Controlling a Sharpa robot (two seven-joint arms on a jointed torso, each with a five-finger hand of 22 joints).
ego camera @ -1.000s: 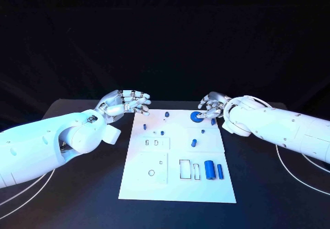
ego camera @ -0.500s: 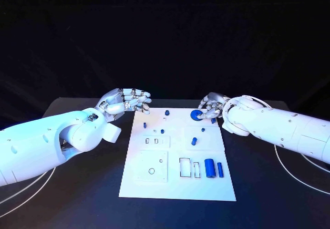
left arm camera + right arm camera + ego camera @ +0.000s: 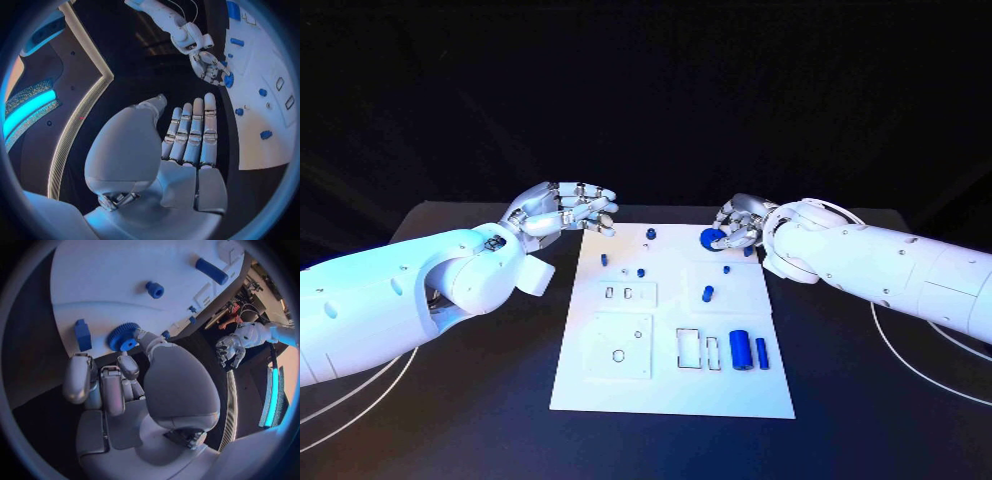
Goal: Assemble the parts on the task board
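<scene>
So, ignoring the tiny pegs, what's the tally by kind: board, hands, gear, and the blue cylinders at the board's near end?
White task board: 1
Silver hands: 2, the left hand and the right hand
Blue gear, at the right hand's fingertips: 1
Blue cylinders lying side by side: 2, the wide cylinder and the slim cylinder
Total: 6

Two white arms, silver segmented hands

Glossy, rounded white shells cover the left arm [image 3: 401, 300] and right arm [image 3: 891, 265]; thin white cables [image 3: 920, 350] loop beside them. The left hand [image 3: 567, 212] and right hand [image 3: 740, 222] are silver metal, their fingers [image 3: 194, 132] banded in segments.
</scene>
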